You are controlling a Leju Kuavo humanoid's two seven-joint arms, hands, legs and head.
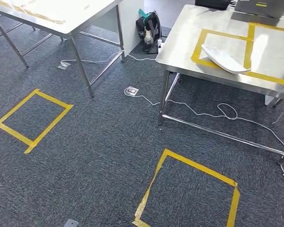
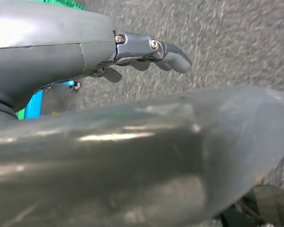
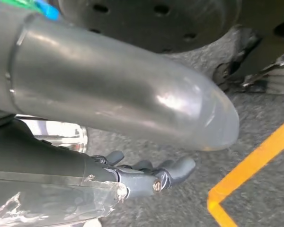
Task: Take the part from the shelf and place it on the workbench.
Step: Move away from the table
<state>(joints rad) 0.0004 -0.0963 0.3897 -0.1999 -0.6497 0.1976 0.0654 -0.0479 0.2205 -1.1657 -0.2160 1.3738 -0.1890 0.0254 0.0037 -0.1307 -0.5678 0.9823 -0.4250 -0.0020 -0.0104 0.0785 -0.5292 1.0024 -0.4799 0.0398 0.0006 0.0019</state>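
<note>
A white curved part point(image 1: 224, 60) lies on the steel workbench point(image 1: 190, 33) at the right, resting across the yellow tape frame point(image 1: 204, 37) marked on its top. Both my arms hang down over the grey carpet. In the left wrist view my left hand point(image 2: 140, 49) has its fingers stretched out straight with nothing in them. In the right wrist view my right hand point(image 3: 147, 175) also has straight, empty fingers, beside a strip of yellow floor tape point(image 3: 251, 165).
A second steel table point(image 1: 62, 19) stands at the back left. Yellow tape squares point(image 1: 33, 118) point(image 1: 190, 194) mark the carpet. White cables point(image 1: 219, 113) run under the workbench past a floor socket point(image 1: 132, 91). A black bag point(image 1: 149, 30) sits between the tables.
</note>
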